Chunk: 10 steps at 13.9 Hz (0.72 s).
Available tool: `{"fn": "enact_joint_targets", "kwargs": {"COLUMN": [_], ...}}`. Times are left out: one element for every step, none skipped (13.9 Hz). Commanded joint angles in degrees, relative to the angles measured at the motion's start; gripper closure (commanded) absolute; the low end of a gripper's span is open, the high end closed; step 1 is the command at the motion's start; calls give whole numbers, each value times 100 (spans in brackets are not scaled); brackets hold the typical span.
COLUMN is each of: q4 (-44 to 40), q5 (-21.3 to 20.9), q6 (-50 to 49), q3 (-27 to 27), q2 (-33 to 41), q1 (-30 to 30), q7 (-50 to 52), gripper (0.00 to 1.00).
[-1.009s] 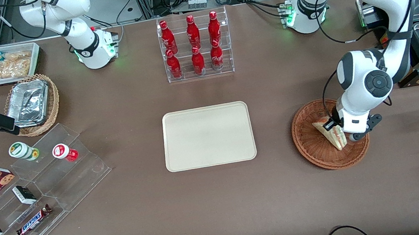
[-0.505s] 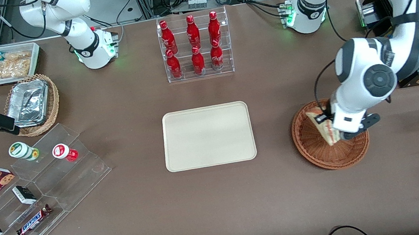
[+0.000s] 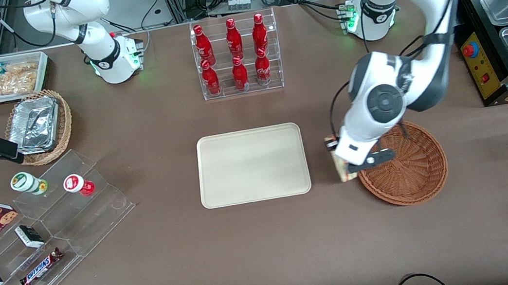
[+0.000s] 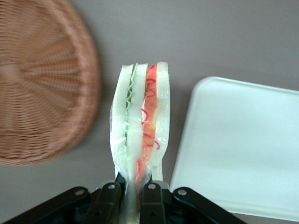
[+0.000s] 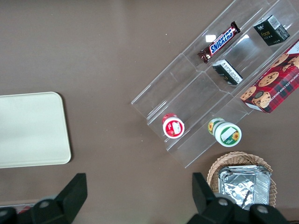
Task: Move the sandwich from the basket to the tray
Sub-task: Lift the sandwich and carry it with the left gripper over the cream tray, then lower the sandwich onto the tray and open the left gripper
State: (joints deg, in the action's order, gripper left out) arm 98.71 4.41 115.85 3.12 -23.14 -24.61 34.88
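The tool point(image 4: 132, 189) pinches the wrapped sandwich point(image 4: 140, 126) by one end, carrying it above the bare surface point(image 3: 318, 104) between the basket point(image 3: 410, 176) and the tray point(image 3: 252, 165). Held so narrowly, the soft wedge could slip or land off the tray if released early.

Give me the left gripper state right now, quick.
Left gripper: shut on the sandwich, carrying it above the table in the gap between the basket and the tray.
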Motion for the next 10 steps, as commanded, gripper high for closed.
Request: {"fn": "enact_joint_targets", "kwargs": {"q4": [-886,-1079,-1273,-1510,-1712,-1897,-2047,-2161,-2189,-2180], "q5": [8,8,8,8,8,16,16,16,16,16], "q6": [-45,-36,-36,-45,-45,-36,-36,-27,34,121], "q3": [-66,-66,-66,-66,-66,-75,-66,-66,-66,-66], "q2": [-778,-954,-1104,-1271,-1429,-1579,-1711,-1825,-1896,-1940], "q1": [-675,-816,-974,-1150,-1291,-1406,-1494,-1582,-1661,-1757], "q7": [438,588,729,913,1106,1265,1328,1319,1302,1293], "gripper": [99,100,100,100,100,100,100,100,100,100]}}
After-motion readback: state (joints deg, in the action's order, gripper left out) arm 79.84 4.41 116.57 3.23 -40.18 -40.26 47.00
